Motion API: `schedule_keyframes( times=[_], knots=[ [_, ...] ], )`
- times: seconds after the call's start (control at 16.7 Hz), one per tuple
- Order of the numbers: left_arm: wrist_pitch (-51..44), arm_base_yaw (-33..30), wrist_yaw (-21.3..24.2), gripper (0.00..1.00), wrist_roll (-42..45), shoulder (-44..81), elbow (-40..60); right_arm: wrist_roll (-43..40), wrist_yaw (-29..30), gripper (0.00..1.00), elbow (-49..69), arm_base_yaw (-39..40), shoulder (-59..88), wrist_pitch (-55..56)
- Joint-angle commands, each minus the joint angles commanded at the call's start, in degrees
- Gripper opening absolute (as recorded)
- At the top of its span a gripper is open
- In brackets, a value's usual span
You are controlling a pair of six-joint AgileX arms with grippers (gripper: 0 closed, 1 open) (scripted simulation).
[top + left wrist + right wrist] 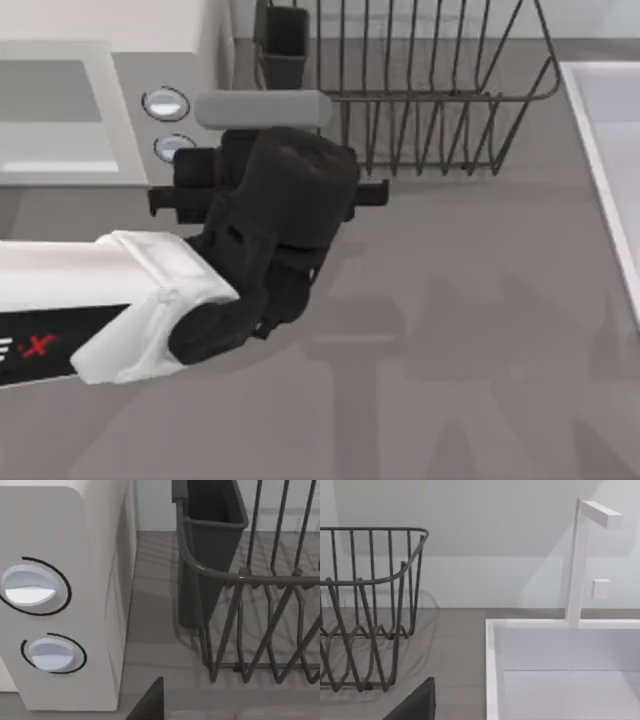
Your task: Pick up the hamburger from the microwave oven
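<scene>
1. Right now my left gripper (268,190) is hanging just in front of the microwave oven (110,110), by its panel corner; whether it is released or clenched I cannot tell, since the wrist housing is covering the fingers from above and only a dark finger tip (150,702) is poking into the left wrist view.
2. Nothing is visibly sitting in that gripper.
3. Two round silver-blue dials (35,585) are facing the left wrist camera on the microwave oven's off-white panel, one above the other.
4. From above, the oven's grey cavity (50,105) is lying toward the table's left; the hamburger cannot be made out in it.
5. A dark wire dish rack (440,90) is standing just right of the oven, with a dark utensil cup (212,535) hanging at its near corner.
6. A white sink basin (560,670) with a white faucet (580,560) is sitting at the table's right edge, beside the rack.
7. A dark finger tip (417,705) of my right gripper is showing in the right wrist view, facing rack and sink.
</scene>
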Motion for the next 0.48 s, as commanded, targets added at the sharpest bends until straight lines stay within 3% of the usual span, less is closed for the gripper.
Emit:
schedule_keyframes(
  times=[0.3,0.48],
  knots=[
    [1.1,1.0,-0.3,0.00,0.1,1.2,-0.5,0.0,0.0,1.00,0.0,0.0,0.0,0.0],
    [6.9,0.6,-0.4,0.00,0.0,6.1,-2.0,0.0,0.0,1.00,0.0,0.0,0.0,0.0]
  ],
)
